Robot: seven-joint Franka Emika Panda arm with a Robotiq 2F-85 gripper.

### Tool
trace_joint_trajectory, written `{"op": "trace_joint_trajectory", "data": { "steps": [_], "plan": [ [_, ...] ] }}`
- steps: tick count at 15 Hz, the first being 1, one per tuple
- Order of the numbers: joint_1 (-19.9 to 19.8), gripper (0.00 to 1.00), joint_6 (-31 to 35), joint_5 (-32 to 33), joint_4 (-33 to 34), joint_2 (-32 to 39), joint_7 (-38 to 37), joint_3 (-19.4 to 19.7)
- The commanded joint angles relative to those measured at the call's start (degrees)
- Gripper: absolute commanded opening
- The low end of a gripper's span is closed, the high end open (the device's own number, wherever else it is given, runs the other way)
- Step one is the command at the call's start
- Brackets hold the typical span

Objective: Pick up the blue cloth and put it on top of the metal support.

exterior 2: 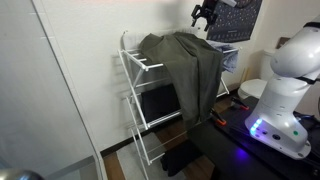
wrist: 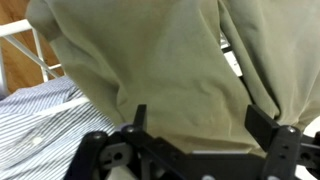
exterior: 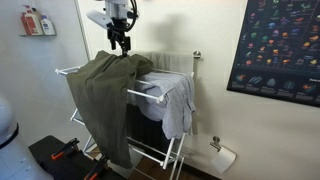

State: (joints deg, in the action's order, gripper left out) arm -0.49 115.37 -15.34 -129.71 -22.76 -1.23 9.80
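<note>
Jaws spread, empty, over olive garment [exterior: 105,95]; blue cloth [exterior: 178,105] lower, aside, on metal support [exterior: 145,97].

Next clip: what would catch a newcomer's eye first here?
A big olive garment drapes over the white rack, filling most of the wrist view. The blue cloth hangs on the rack beside it, and the open gripper hovers close above the garment.

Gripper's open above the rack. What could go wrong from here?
1. The gripper hangs open over the green garment, not the blue cloth; descending and closing here could grab the wrong fabric.
2. The blue cloth hangs down one end of the rack; a tug might slide it off.
</note>
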Motion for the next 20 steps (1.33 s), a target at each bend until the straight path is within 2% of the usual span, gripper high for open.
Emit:
{"op": "trace_joint_trajectory", "data": {
  "steps": [1, 8, 12, 15, 20],
  "plan": [
    [-4.9, 1.00, -2.4, -3.4, 4.4, 2.4, -1.4, 3.6],
    [-15.4, 1.00, 0.3, -1.8, 4.9, 6.1, -7.4, 9.7],
    [-19.9, 1.00, -0.7, -3.1, 4.5, 8.1, -10.8, 13.1],
    [-22.4, 1.00, -0.8, -5.0, 3.6, 10.2, -12.9, 15.8],
    [-24.7, 1.00, 1.4, -13.1, 0.8, 16.4, -12.6, 19.2]
  ]
}}
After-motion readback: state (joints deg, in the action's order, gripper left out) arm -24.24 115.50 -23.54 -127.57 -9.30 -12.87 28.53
